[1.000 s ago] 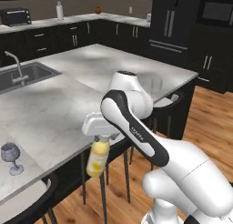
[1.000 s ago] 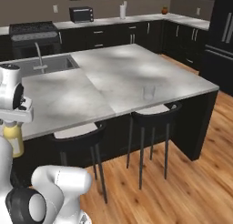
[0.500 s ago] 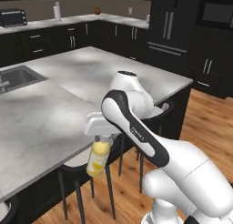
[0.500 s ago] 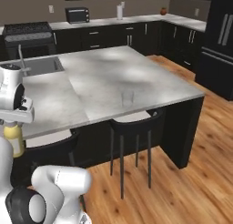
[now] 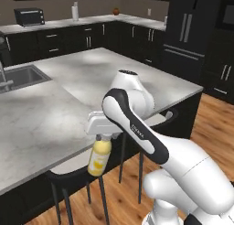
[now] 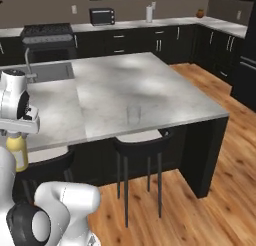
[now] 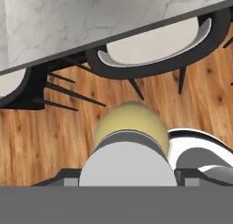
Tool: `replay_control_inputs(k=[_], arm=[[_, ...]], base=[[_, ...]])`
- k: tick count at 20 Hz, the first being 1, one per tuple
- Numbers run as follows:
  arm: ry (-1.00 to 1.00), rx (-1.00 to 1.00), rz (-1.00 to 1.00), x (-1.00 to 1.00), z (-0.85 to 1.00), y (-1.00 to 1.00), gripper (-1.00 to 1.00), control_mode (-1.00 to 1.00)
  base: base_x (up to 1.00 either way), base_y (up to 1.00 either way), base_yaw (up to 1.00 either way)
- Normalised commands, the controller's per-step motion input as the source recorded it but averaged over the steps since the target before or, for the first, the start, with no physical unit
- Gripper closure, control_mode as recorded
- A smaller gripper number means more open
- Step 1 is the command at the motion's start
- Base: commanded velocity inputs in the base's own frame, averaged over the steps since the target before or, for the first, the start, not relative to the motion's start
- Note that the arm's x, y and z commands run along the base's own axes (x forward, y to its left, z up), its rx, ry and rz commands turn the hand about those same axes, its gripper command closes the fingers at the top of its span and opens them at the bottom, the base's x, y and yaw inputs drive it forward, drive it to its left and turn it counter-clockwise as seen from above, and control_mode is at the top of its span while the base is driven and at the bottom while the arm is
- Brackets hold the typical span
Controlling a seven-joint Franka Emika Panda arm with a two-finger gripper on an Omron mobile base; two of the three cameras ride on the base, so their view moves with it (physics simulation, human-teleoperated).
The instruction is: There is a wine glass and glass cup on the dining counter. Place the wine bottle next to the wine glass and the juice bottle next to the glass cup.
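My gripper [image 5: 102, 138] is shut on the white cap of the juice bottle [image 5: 99, 158], a small bottle of pale yellow liquid that hangs upright below the hand. It hangs in front of the dining counter [image 5: 45, 114], just off its front edge and below the top. The right base view has the gripper [image 6: 18, 135] and bottle [image 6: 19, 152] at the far left. Seen from the hand, the bottle [image 7: 130, 127] hangs over the wood floor. The glass cup [image 6: 133, 114] stands near the counter's [image 6: 115, 85] front edge, to the right of the bottle. The wine glass and wine bottle are out of view.
Dark stools [image 6: 141, 141] with pale seats [image 7: 154, 48] are tucked under the counter's front edge. A steel sink [image 5: 18, 77] with a tap is set in the counter's left part. Behind it run dark cabinets with a stove [image 6: 47, 32] and a toaster oven [image 6: 102, 16].
The whole picture has shifted: the base has driven to the right along the counter. The wine glass has left the left base view. The gripper still holds the juice bottle the same way.
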Motion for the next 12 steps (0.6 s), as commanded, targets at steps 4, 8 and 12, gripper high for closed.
replay_control_inputs(k=[4, 8, 12], arm=[[0.00, 0.00, 0.00, 0.00, 0.00, 0.00, 1.00, 1.00], [0.00, 0.00, 0.00, 0.00, 0.00, 0.00, 1.00, 1.00], [0.00, 0.00, 0.00, 0.00, 0.00, 0.00, 1.00, 1.00]], base=[[0.32, -0.41, 0.27], [0.45, -0.35, 0.22], [0.53, -0.34, 0.15]])
